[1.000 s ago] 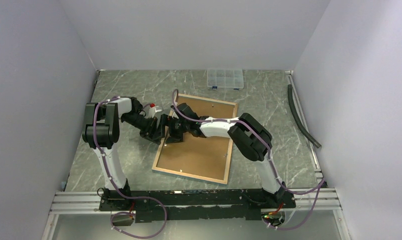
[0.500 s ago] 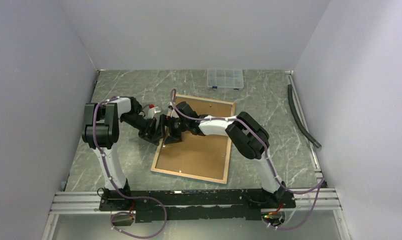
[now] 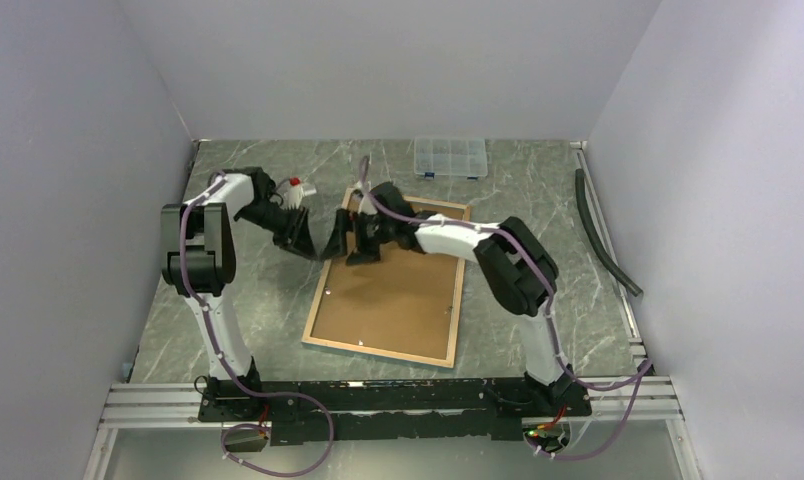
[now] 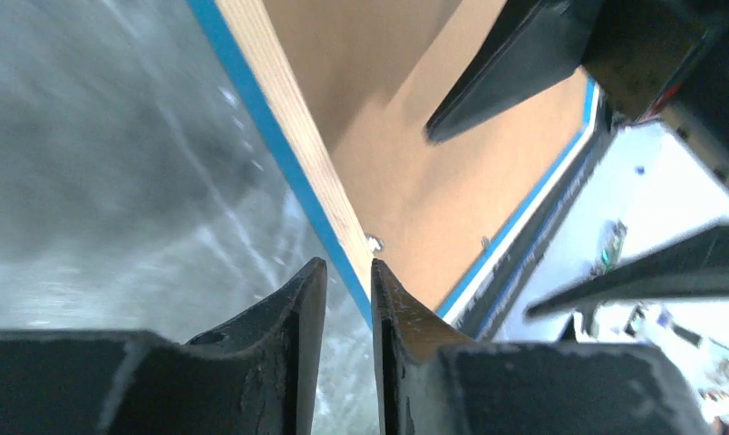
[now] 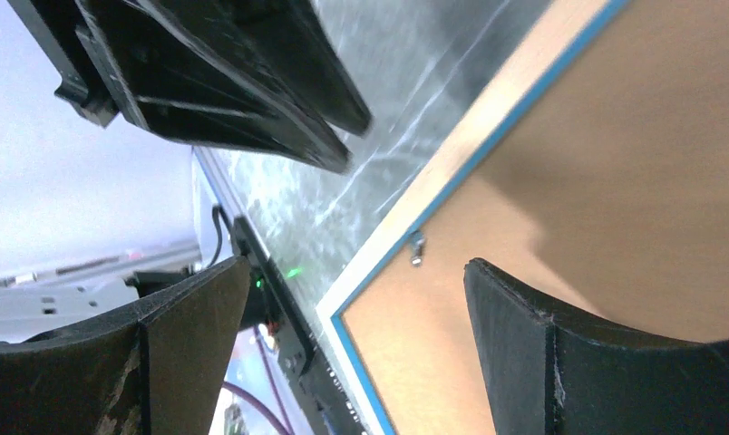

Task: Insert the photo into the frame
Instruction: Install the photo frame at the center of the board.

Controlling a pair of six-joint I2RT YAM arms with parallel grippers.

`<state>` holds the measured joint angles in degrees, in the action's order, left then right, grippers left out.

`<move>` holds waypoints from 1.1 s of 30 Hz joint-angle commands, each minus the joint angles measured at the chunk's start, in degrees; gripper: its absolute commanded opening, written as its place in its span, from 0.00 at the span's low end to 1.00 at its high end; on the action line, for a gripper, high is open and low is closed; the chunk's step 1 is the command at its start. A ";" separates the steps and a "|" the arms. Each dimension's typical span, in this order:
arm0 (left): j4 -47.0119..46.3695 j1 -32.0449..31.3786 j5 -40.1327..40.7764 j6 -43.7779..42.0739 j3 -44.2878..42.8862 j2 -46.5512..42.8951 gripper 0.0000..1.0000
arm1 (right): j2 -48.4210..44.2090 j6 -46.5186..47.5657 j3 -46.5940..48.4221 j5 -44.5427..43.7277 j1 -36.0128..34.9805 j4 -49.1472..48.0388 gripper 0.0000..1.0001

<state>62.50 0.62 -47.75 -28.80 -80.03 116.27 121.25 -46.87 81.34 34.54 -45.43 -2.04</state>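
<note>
The frame, a large rectangular picture frame with a thin blue border and tan wooden rear, lies back-up at the middle of the grey marbled table. A plain brown backing board fills it. The photo shows in no view, so I cannot tell whether it already sits under that board.

The right gripper hangs over the frame's 9 o'clock rail towards the 12 o'clock end. Its fingers are spread wide and hold nothing, with a small metal tab below them. The left gripper is off the frame at 9 o'clock, its fingers narrowly parted and empty.

The step looks like work on the tabs that hold the board. Next, a fingertip probably has to come down on one tab without dragging the frame.

A second ago both grippers crowded low at the middle of that rail, and the left one was nearly shut. They have since risen, moved towards 12 o'clock and separated, while the frame has hardly moved.

A clear plastic compartment box sits at 12 o'clock.
</note>
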 commanded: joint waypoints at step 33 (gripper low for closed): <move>-7.13 -12.10 -5.53 10.98 -17.96 18.50 0.16 | -2.12 3.30 -4.27 -5.69 14.54 -4.74 0.89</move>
<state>54.19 -5.06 -53.78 -14.59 -105.10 136.57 123.17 -43.03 81.47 29.34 -31.14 -4.05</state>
